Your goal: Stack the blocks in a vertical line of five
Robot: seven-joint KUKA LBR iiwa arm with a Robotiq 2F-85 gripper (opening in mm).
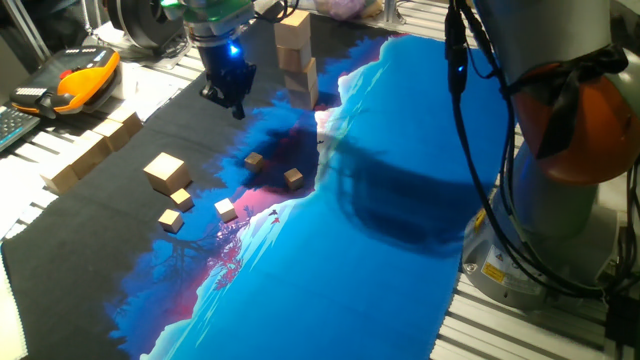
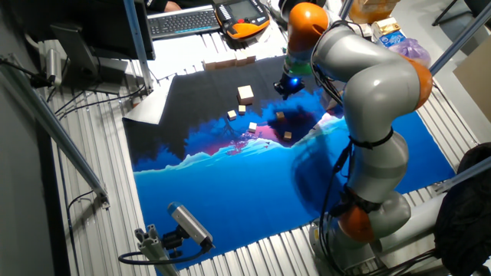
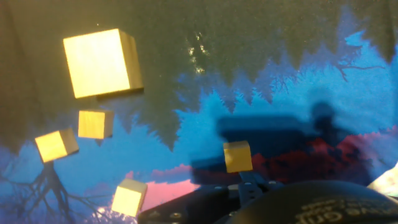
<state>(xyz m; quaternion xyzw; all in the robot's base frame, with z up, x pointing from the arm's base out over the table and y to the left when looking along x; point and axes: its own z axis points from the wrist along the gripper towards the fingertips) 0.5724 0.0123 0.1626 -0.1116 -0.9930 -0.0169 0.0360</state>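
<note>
The gripper (image 1: 232, 97), its jaw state indiscernible, is being held above the mat between the stack (image 1: 297, 62) and the loose blocks (image 1: 165, 170), seemingly for a fetch.

A stack of light-tan wooden blocks (image 1: 298, 60) is seen standing upright at the far part of the printed mat (image 1: 380, 230). Several loose blocks lie apart on the mat.
</note>
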